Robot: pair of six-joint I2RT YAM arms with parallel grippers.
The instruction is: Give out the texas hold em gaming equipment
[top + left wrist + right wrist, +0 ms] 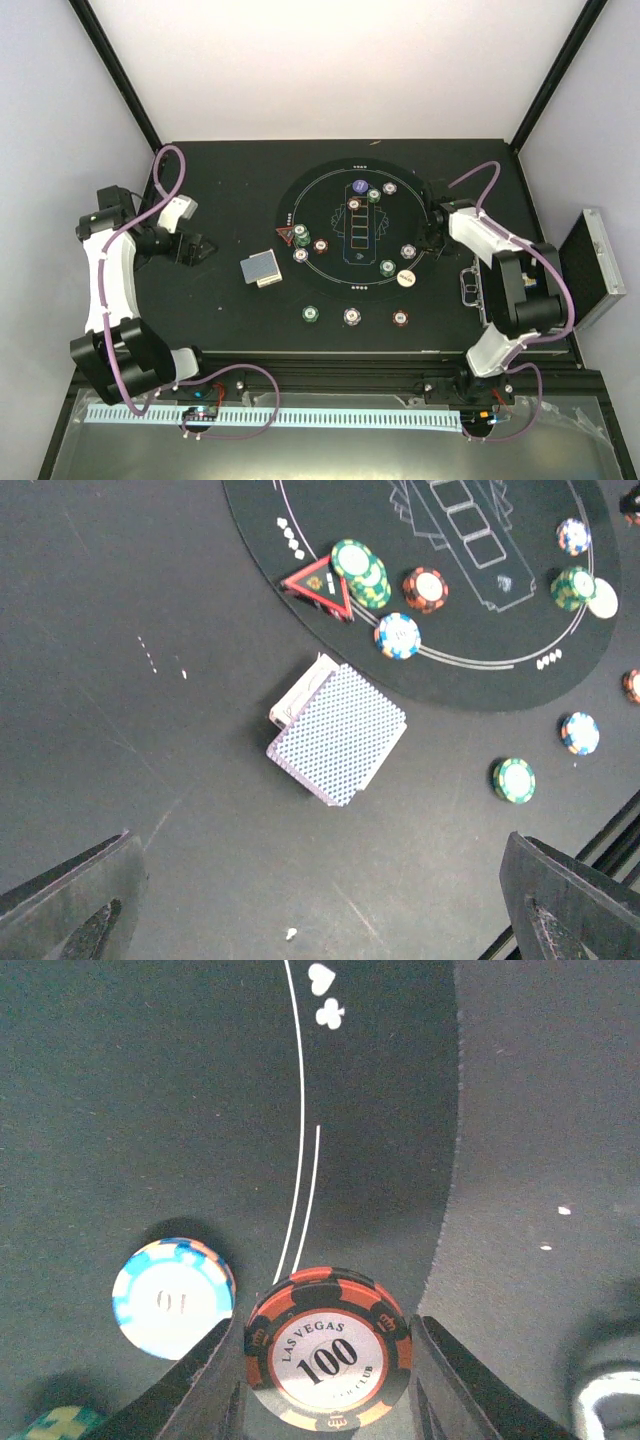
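Observation:
A red-and-black poker chip (328,1350) marked 100 sits between the fingers of my right gripper (328,1360), which is shut on it just above the round black mat (330,215) near its right edge. A blue-white chip (172,1296) lies just to its left. In the top view the held chip is hidden under the right gripper (432,236). The deck of grey-blue-backed cards (340,732) lies left of the mat. My left gripper (320,920) hangs open and empty, on the near side of the deck in its wrist view. A red triangle marker (320,585) and stacked green chips (360,570) sit at the mat's left edge.
More chips ring the mat; a green chip (311,315), a purple-white chip (352,317) and a red chip (401,319) lie in a row below it. A white button (406,277) and a blue button (359,187) rest on the mat. The silver case (590,265) stands at the right edge.

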